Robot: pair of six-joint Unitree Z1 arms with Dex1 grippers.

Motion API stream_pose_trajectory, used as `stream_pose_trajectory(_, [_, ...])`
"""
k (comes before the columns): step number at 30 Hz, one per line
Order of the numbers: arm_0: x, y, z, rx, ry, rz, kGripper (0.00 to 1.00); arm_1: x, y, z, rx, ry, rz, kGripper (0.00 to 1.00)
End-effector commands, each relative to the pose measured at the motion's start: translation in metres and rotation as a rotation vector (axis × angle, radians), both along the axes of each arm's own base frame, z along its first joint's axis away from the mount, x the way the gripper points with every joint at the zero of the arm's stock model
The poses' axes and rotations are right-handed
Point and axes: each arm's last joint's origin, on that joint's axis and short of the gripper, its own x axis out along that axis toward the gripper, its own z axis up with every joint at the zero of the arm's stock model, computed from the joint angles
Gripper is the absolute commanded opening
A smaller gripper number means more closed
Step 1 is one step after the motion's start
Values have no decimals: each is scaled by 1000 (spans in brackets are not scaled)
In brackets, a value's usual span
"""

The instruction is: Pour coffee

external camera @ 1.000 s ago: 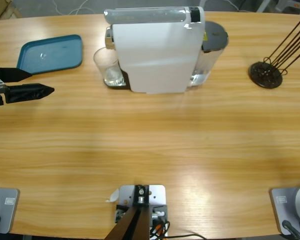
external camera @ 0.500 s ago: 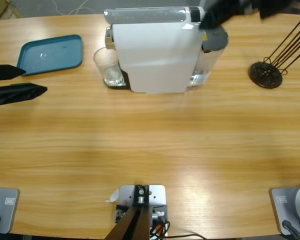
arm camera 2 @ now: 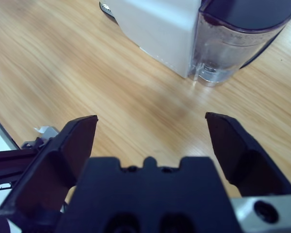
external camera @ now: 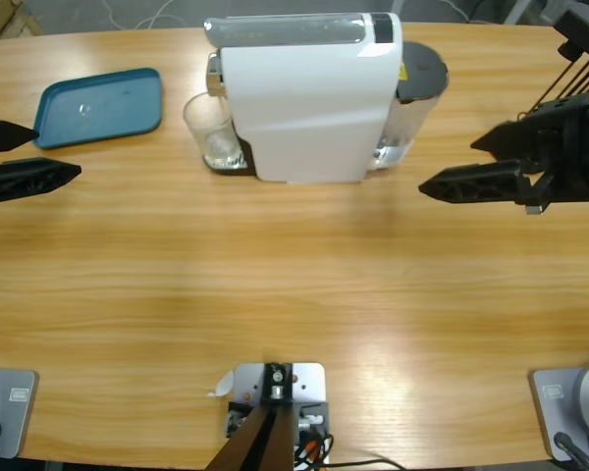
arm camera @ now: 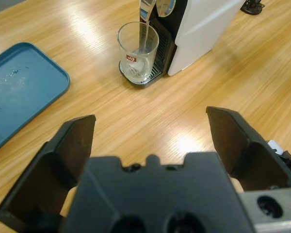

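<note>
A small clear glass (external camera: pixel 214 132) (arm camera: pixel 138 51) stands on the drip grate under the spout of the white coffee machine (external camera: pixel 309 98) (arm camera: pixel 203 24) (arm camera 2: pixel 155 24). In the left wrist view a thin pale stream runs from the spout into the glass, where a shallow layer of pale coffee (arm camera: pixel 137 69) lies. My left gripper (external camera: pixel 57 150) (arm camera: pixel 150 119) is open at the table's left edge, well short of the glass. Open too, my right gripper (external camera: pixel 450 165) (arm camera 2: pixel 150 119) points left at the machine's dark-lidded water tank (external camera: pixel 412 98) (arm camera 2: pixel 237 39), a short way off it.
A blue tray (external camera: pixel 98 106) (arm camera: pixel 19 92) lies at the back left, just beyond the left gripper. A black round stand with thin rods (external camera: pixel 522 145) sits at the back right, partly behind the right arm. Bare wooden table (external camera: pixel 294 294) fills the front.
The right arm came in from the upper right and dropped to the machine's right side, jaws pointing left. The left gripper drew back a little toward the left edge.
</note>
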Motion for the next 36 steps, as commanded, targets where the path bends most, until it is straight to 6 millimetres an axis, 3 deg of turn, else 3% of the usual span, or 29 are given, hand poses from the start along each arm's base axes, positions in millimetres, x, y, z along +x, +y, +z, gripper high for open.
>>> stream_pose_trajectory(1, [18,-11,-10,47,63,6,996,-3,7,-26,-5,0,37,1000])
stream_pose_trajectory(10, [40,-25,2,81,16,-58,996,5,11,-46,-56,-51,-5,1000])
stream_pose_trajectory(27, [31,-29,-5,85,28,-175,996,-10,3,-37,-61,-120,50,1000])
stream_pose_trajectory(36, [40,-34,-11,109,53,-165,996,-12,1,-36,-60,-124,47,1000])
